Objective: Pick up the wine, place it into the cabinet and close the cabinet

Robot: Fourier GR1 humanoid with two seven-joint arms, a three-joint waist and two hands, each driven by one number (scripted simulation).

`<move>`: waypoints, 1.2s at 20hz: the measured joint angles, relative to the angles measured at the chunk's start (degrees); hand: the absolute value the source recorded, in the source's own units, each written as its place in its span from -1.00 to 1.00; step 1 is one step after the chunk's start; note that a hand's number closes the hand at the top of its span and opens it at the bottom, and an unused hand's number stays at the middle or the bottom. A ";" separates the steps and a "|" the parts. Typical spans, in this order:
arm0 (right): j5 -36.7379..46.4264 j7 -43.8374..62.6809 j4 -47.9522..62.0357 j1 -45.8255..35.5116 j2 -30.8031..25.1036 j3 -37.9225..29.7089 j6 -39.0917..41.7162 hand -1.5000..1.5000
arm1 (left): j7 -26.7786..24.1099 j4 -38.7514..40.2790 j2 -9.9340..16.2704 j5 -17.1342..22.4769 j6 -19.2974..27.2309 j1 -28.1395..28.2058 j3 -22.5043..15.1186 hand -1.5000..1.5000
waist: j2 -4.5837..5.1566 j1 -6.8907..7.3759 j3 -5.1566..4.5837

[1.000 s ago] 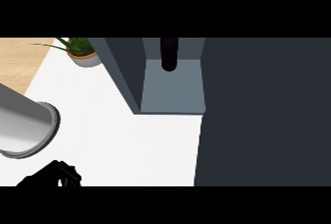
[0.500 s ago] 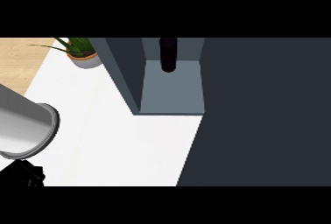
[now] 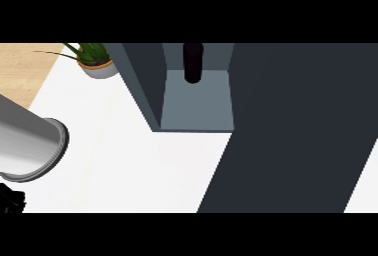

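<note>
A dark cabinet door [image 3: 295,130] stood swung across the right side of the white counter [image 3: 140,165], part-way over the cabinet [image 3: 196,105] at the counter's back edge, which suggested the closing step was under way. Inside, on the grey shelf and towards the rear, the wine bottle [image 3: 193,62] stood upright, apparently already placed. A broad grey cylindrical object stood at the counter's left side, its rimmed base on the counter. Only a black sliver of the left hand [image 3: 9,200] showed at the counter's front left corner, too little to tell how far it was open or whether it held anything. A potted plant [image 3: 94,60] sat at the back left corner. The right hand was out of sight.
</note>
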 measured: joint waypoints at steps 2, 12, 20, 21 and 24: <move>1.49 0.22 0.40 -2.05 -0.19 1.28 -1.76 1.00 | -0.12 0.49 0.54 0.65 -1.46 0.46 0.87 1.00 | 0.06 0.27 -0.02; 1.77 -1.24 1.92 -7.23 -4.01 3.64 -5.89 1.00 | -0.58 1.99 2.24 1.90 -6.35 1.40 3.08 1.00 | 0.38 2.22 -0.20; -0.90 -3.30 3.96 -8.76 -5.08 4.16 -6.62 1.00 | -0.63 2.62 3.40 2.41 -9.60 1.43 4.00 1.00 | 0.99 3.84 -0.32; -1.28 -3.56 4.19 -8.77 -5.13 4.18 -6.72 1.00 | -0.70 2.79 3.42 2.44 -9.89 1.34 4.11 1.00 | 1.09 3.98 -0.35; -2.62 -4.05 4.77 -8.60 -5.26 4.18 -7.27 1.00 | -0.82 2.96 3.55 2.45 -10.74 1.54 4.16 1.00 | 1.31 4.64 -0.39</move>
